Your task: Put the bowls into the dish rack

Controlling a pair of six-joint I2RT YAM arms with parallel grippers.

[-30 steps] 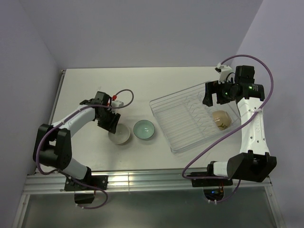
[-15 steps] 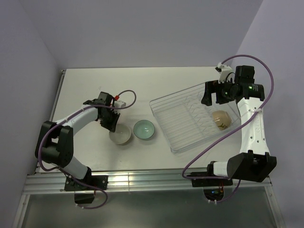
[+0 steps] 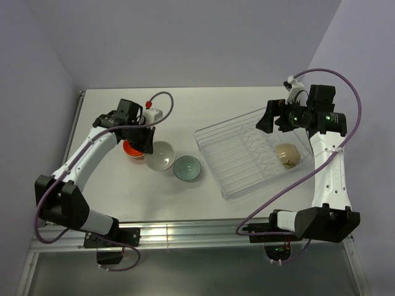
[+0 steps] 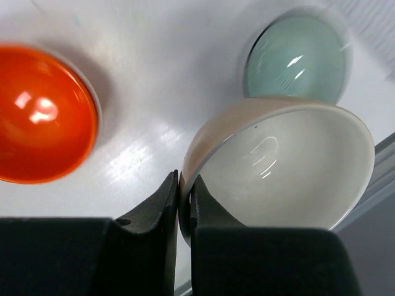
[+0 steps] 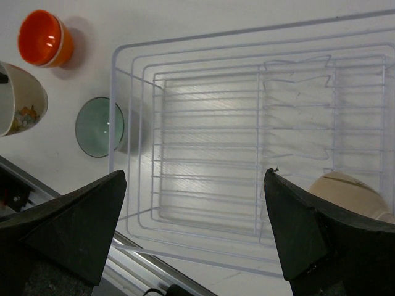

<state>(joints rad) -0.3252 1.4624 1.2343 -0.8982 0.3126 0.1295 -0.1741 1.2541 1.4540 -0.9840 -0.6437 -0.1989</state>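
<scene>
One beige bowl in dish rack; orange bowl, mint bowl not yet loaded. L gripper pinches cream bowl by rim; R gripper agape, empty.

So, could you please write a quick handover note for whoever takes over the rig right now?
Left gripper: jaws shut on the rim of the cream bowl, held tilted above the table.
Right gripper: open, over the dish rack, holding nothing.
Done: one beige bowl sits in the rack.
Left: rack the held bowl, then the orange bowl and mint bowl, both on the table.
</scene>
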